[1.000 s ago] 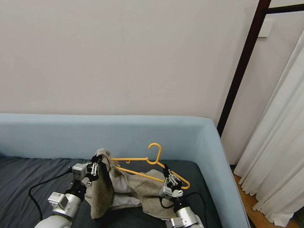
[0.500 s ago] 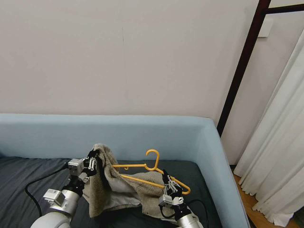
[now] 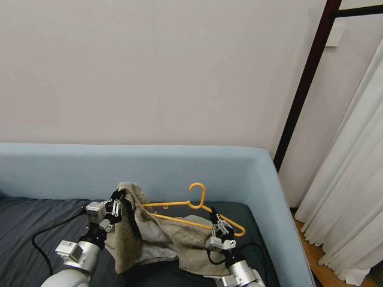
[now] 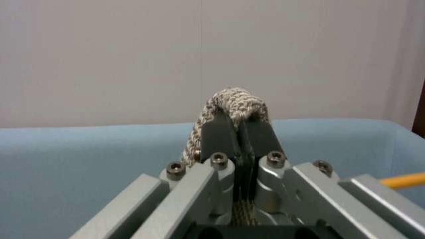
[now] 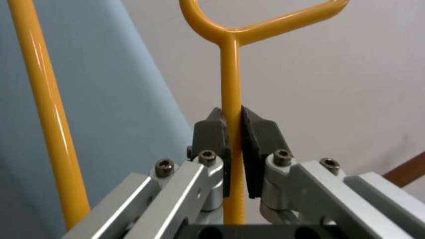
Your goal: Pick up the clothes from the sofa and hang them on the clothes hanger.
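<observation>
The left gripper (image 3: pixel 115 208), clamped on a raised fold of the knit garment (image 3: pixel 185 240) above the sofa (image 3: pixel 179 170), sits just beside the left end of the yellow hanger (image 3: pixel 179 219), whose long axis runs rightward and slightly downward to the right gripper (image 3: pixel 221 232), closed on its right end.

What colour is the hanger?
Orange-yellow. The hanger shows best in the right wrist view.
</observation>
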Robot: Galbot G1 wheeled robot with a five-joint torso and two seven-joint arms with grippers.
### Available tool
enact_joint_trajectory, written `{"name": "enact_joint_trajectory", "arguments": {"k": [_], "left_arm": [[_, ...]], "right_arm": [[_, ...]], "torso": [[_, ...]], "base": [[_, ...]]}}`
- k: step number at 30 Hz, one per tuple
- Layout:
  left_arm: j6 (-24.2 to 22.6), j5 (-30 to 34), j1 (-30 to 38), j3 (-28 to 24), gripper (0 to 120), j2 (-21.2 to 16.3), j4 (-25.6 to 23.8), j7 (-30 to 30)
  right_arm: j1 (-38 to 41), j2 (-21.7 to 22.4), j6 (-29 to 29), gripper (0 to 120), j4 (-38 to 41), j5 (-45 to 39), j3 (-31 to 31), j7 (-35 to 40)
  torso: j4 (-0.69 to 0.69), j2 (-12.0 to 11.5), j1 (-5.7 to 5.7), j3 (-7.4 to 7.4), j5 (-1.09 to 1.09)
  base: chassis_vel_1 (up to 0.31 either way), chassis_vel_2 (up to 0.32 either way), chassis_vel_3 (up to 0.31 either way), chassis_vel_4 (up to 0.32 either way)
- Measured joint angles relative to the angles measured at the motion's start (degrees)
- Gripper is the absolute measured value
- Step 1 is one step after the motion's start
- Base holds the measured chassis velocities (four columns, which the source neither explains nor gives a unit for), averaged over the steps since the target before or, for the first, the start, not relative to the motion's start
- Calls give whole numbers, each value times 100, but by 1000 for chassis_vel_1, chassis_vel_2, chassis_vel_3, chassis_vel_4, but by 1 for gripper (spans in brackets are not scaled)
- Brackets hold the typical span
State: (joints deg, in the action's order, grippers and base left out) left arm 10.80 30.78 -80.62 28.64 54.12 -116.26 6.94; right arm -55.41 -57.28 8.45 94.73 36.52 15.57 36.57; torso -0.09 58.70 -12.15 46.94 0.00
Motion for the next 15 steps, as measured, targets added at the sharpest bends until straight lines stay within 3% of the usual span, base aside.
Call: {"name": "enact_joint_trajectory", "arguments": {"k": [9, 15], "left_arm": [[1, 21, 98, 15, 0, 92, 47, 21], [-51, 121, 156, 39, 0, 69, -12, 36]], "right_arm": [[-167, 365, -57, 5, 651, -55, 46, -4], [-383, 325, -265, 5, 549, 314, 245, 34]], "torso": [[0, 0, 0, 0, -1], [-1, 0, 0, 0, 0]], "base": [[0, 0, 0, 0], [0, 0, 0, 0]]}}
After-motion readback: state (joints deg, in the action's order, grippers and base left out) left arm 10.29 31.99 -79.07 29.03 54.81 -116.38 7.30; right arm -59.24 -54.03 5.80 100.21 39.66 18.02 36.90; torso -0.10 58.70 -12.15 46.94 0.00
